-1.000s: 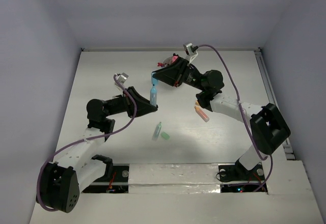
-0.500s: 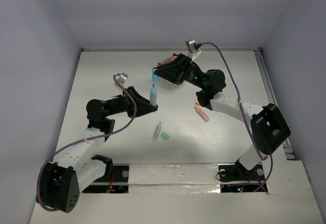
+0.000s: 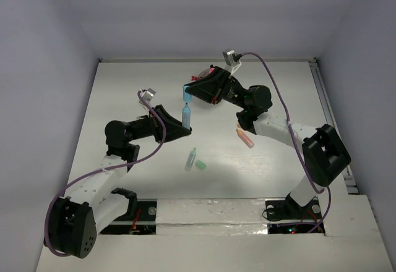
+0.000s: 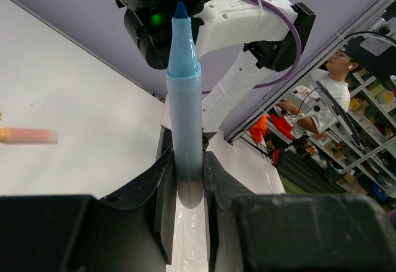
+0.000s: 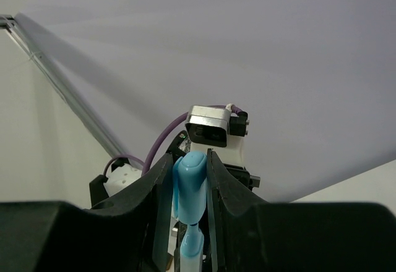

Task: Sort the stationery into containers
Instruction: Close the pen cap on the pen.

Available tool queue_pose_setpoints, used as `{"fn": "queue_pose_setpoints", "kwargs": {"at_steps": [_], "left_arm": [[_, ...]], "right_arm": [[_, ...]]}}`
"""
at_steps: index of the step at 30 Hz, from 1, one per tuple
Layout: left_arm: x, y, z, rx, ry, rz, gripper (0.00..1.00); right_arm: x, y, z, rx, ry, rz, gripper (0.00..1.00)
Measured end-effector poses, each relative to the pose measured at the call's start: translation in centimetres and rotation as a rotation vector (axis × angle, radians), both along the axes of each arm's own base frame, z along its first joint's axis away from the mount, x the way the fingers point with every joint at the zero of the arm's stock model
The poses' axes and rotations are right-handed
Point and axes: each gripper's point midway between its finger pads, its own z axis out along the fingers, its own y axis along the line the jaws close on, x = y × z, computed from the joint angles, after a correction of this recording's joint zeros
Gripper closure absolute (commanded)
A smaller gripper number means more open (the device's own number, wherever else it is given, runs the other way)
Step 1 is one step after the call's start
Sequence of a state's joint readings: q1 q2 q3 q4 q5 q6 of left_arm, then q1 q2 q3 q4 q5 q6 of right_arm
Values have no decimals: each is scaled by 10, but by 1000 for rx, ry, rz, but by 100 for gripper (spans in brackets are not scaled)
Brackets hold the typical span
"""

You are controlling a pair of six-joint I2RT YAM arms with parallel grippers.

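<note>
Clamping blue marker [image 4: 184,123], left hand [image 4: 185,164] points it at right hand's [image 5: 189,164] cap [image 5: 189,188].

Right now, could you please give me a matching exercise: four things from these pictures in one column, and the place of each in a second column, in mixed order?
Things:
1. blue marker
2. blue cap
3. orange marker
4. pale green marker

Places:
A. lying on the table beside a brighter green piece
B. clamped in the right claw
C. lying on the table beside the right arm
D. clamped in the left claw

Pairs: 1-D, 2-B, 3-C, 4-A
</note>
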State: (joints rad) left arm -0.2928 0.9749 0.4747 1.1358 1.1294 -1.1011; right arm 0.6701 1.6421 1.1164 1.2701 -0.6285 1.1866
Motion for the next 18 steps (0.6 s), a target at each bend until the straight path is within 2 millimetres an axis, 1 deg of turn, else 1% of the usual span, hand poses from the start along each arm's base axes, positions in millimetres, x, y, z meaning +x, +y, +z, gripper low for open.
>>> {"fn": "queue_pose_setpoints", "kwargs": {"at_steps": [9, 13, 18], "left_arm": [[0, 0, 0, 1, -3, 1, 100], [0, 0, -1, 3, -5, 3, 100], [1, 0, -2, 7, -4, 6, 100]], "right_arm": [[0, 0, -1, 1, 4, 5, 100], [-4, 1, 0, 5, 2, 15, 100], [-6, 4, -4, -1, 7, 28, 100]]}}
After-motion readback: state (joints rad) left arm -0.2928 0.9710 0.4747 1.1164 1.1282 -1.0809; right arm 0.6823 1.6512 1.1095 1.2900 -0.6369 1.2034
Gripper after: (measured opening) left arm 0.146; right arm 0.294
